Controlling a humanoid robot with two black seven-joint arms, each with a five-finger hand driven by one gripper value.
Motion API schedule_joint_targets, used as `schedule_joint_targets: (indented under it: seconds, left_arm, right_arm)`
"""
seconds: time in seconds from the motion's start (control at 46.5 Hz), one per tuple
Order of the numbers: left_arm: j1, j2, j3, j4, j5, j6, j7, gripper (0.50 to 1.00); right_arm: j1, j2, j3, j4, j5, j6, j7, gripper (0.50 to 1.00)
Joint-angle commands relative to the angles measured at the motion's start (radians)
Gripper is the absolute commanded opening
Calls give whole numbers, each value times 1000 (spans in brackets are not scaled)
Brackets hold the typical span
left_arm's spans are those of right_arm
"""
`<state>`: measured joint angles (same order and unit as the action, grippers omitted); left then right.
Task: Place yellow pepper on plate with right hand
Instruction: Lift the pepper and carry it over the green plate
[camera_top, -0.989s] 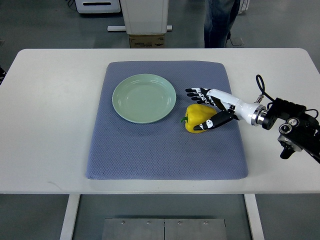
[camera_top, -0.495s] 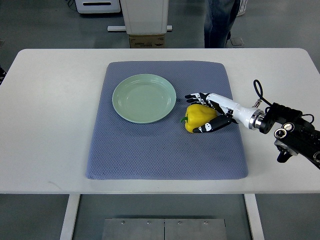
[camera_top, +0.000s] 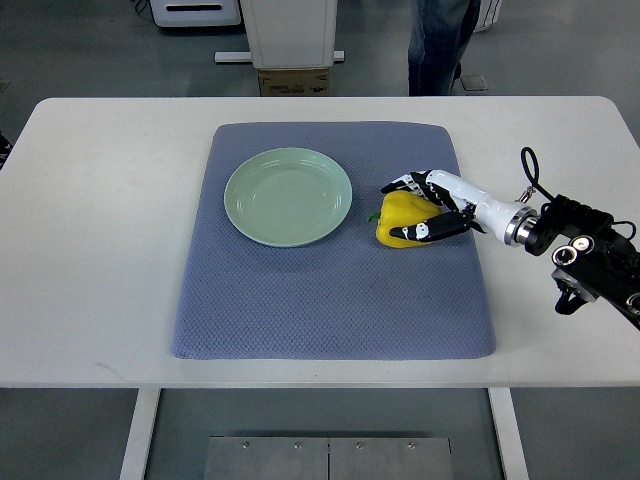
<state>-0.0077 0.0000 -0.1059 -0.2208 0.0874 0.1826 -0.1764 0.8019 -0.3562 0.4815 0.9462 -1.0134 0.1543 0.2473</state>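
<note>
Top view, single cam. White table (camera_top: 100, 250), blue-grey mat (camera_top: 330, 300) centred on it. Pale green plate (camera_top: 288, 197) on mat, upper-left area, nothing in it.

Yellow pepper (camera_top: 400, 219) on mat, just right of plate, apart from rim w/ narrow gap of mat between. Green stem pointing left toward plate. Can't tell if pepper lifted or resting on mat.

Right hand (camera_top: 425, 208) entering from pic's right edge, white forearm running diagonally up-left from black wrist hardware near table's right edge. Fingers (camera_top: 404, 184) curled over far/top side of pepper, thumb (camera_top: 437, 230) pressed vs. near-right side. Closed around pepper, grasping it. Black-and-white fingertip segments visible on both sides of fruit.

Black cable loop (camera_top: 527, 165) rising above wrist. Black arm housing (camera_top: 600, 270) over table's right margin, off the mat.

Left arm: none showing anywhere along left edge.

Background, beyond table's far edge: white pedestal/column (camera_top: 290, 30) w/ cardboard box (camera_top: 294, 82) at base; a person's legs in jeans (camera_top: 437, 45) standing right of it. Grey floor. Metal plate (camera_top: 328, 458) on the floor showing below table's near edge.

Task status: pepper gripped, not on plate.
</note>
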Motion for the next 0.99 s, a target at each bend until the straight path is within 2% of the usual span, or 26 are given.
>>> schedule_joint_targets:
  seconds: [0.0,0.215,0.624,0.968]
  left_arm:
    - [0,0,0,0,0,0,0,1000]
    - [0,0,0,0,0,0,0,1000]
    - [0,0,0,0,0,0,0,1000]
    - [0,0,0,0,0,0,0,1000]
  right_arm:
    - [22,16,11,0,1,-24,-6,500]
    - [85,95,29,-24,7,-67,-52,500]
    - [166,355,25,-202,7,-116,-77,500]
    - [175,356,-17,-227,4,-151,-111,500]
